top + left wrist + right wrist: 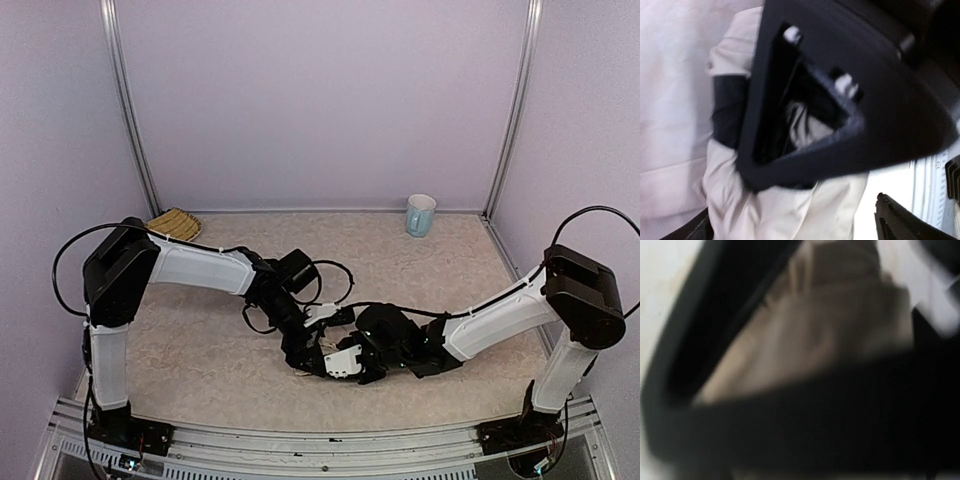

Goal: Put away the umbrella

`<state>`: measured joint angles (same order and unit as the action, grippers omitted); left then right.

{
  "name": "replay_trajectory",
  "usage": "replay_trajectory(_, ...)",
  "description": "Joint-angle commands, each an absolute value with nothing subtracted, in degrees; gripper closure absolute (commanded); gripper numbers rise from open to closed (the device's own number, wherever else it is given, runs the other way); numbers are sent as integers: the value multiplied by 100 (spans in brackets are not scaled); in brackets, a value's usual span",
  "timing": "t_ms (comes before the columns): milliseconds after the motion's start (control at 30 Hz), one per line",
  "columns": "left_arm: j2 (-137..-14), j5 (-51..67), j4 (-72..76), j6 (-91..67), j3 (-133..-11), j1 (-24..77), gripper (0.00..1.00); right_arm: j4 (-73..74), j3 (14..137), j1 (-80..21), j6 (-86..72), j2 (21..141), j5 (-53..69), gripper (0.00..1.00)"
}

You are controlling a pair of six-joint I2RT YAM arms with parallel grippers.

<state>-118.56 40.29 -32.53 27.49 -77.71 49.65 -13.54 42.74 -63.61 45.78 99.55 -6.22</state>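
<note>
The umbrella fills the left wrist view as crinkled cream fabric with a dark band across it. My left gripper is open, its fingertips far apart with the fabric between them. The black body of the right gripper lies over the fabric. In the top view both grippers meet near the table's front middle, left gripper beside right gripper, and they hide most of the umbrella. The right wrist view is blurred: beige umbrella fabric behind a black bar. Its own fingers cannot be made out.
A pale blue mug stands at the back right. A woven straw basket lies at the back left corner. Black cables loop over the table behind the grippers. The metal rail runs along the near edge.
</note>
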Motion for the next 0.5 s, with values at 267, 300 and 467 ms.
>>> replay_trajectory(267,-9256,232,-1160,2503,-6544,5004,1,-293,4144,-6310,4485,9982,-958,100)
replay_trajectory(300,-8939,-5,-722,2499,-6302,5023,1,-286,4155,-6311,4467,9961,-911,100)
replay_trajectory(467,-7423,-410,3332,1558,-4202,4947,1,-191,4198,-6270,4360,9796,-264,100)
